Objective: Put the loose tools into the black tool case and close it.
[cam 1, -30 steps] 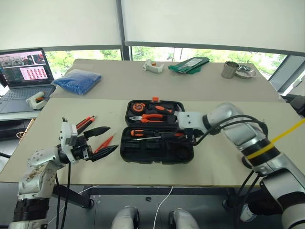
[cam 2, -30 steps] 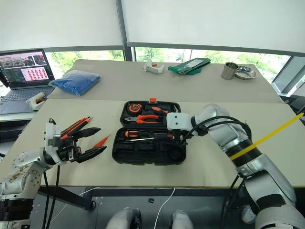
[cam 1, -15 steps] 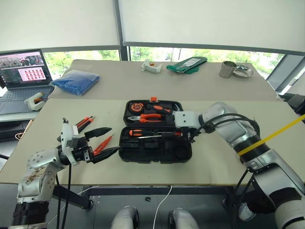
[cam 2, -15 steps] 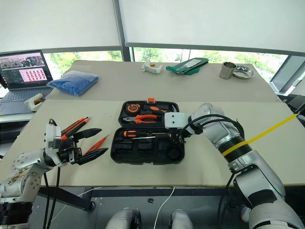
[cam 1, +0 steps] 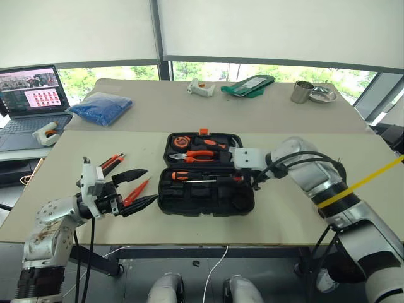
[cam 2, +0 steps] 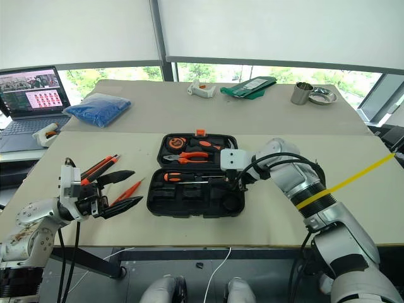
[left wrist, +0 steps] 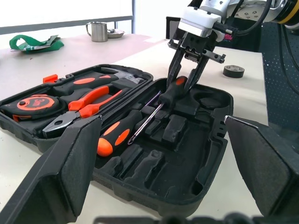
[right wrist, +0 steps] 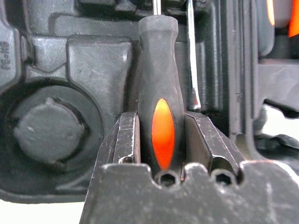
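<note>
The black tool case (cam 1: 208, 201) lies open mid-table. Its far half holds pliers, a tape measure and a hammer. In the near half lie a black-and-orange screwdriver (cam 1: 184, 176) and a second one (left wrist: 175, 92). My right gripper (left wrist: 183, 87) points down over that second screwdriver, open, its fingers (right wrist: 127, 135) standing narrowly astride the handle (right wrist: 161, 122). My left gripper (cam 1: 150, 184) hovers wide open and empty left of the case. Beyond it on the table lie a slim orange tester screwdriver (cam 1: 137, 190) and black-and-orange tools (cam 1: 112, 162). A small round roll (left wrist: 233, 71) rests right of the case.
A second table behind carries a blue bag (cam 1: 101, 107), a white object (cam 1: 202, 88), a green item (cam 1: 250, 84) and a metal cup (cam 1: 304, 92). A laptop (cam 1: 30, 96) stands far left. A yellow strap (cam 1: 372, 177) crosses at the right.
My right gripper's fingers have parted a little around the screwdriver handle and its wrist has rolled slightly. The left arm has kept still. The camera has shifted a little.
</note>
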You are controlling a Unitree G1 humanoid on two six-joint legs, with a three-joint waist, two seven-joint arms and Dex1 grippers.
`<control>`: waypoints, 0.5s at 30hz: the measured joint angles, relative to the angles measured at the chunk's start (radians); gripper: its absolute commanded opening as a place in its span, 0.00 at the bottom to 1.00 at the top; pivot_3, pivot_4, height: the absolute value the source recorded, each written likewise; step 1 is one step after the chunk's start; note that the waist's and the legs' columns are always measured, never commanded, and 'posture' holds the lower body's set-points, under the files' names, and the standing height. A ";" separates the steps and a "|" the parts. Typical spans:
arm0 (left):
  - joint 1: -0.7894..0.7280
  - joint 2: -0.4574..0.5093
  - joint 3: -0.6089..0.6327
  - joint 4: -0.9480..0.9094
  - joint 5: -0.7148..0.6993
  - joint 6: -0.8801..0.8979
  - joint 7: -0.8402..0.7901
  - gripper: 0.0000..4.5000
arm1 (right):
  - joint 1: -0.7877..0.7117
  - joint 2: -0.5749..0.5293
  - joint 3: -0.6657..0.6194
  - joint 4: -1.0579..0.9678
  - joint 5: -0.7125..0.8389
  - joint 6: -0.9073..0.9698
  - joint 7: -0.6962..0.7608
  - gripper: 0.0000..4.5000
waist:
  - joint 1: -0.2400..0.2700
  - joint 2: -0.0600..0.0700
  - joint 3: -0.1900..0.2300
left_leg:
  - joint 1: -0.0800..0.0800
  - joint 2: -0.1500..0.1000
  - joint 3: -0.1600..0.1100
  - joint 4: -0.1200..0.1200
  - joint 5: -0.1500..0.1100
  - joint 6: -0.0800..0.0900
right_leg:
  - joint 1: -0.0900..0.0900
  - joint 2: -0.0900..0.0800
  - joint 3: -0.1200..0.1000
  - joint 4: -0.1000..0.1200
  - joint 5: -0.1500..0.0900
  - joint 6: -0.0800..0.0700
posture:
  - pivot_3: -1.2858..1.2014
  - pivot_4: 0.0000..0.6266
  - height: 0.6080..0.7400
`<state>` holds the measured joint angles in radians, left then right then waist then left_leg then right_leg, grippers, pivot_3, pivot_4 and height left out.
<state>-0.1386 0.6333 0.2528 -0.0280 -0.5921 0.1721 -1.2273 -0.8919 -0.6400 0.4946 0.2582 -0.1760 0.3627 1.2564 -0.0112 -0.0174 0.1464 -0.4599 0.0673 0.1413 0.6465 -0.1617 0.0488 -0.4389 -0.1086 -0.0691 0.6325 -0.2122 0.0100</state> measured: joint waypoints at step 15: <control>0.002 0.000 0.000 0.004 0.002 -0.027 0.006 1.00 | 0.015 0.078 -0.209 0.031 0.194 -0.092 0.004 0.41 | -0.002 0.000 0.000 | 0.000 0.001 0.000 -0.001 0.000 0.000 | 0.001 0.001 0.000 0.000 0.000 0.000 | 0.52 0.24 1.00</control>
<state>-0.1370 0.6332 0.2530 -0.0244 -0.5897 0.1447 -1.2209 -0.8771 -0.5623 0.2858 0.2896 0.0183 0.2706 1.2606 -0.0137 -0.0175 0.1464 -0.4596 0.0683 0.1412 0.6459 -0.1614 0.0488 -0.4383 -0.1072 -0.0694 0.6325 -0.2121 0.0100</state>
